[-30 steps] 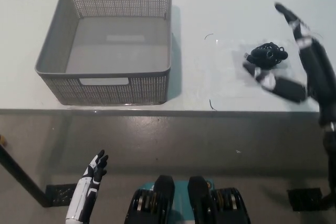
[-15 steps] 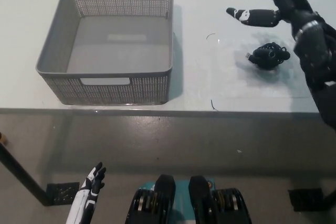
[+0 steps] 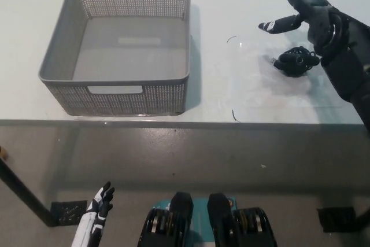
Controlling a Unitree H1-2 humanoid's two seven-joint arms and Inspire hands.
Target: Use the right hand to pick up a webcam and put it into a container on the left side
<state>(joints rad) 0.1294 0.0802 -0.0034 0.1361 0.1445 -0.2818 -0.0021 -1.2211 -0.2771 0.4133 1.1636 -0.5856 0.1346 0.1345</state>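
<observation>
The small black webcam with its cable bundled against it (image 3: 295,61) lies on the pale, smooth desk (image 3: 231,4), over on the robot's right and well apart from the grey perforated plastic basket with cut-out handles (image 3: 118,96) that stands on the left. It seems to rest on a thin clear sheet or bag, though the glare makes that hard to be sure of. The black right hand (image 3: 309,13) hangs just above and behind it, spread wide and holding nothing, fingers (image 3: 276,25) reaching out toward the basket side — not touching the webcam as far as I can tell.

From where I stand the thing looks light and rigid in the body, but the wound cord is the awkward part: soft, springy, liable to uncoil or snag on a finger and drag. The casing is probably smooth plastic, so a pinch on one edge could let it squirt out — better, I would judge, to close around the whole lump, body and cable together, from above. If that clear sheet is there it may slide or lift along with it. The lens is likely the fragile face; lowering it into the basket would be safer than dropping it.

The white left hand (image 3: 99,205) idles low at the left, below the desk edge, fingers apart.
</observation>
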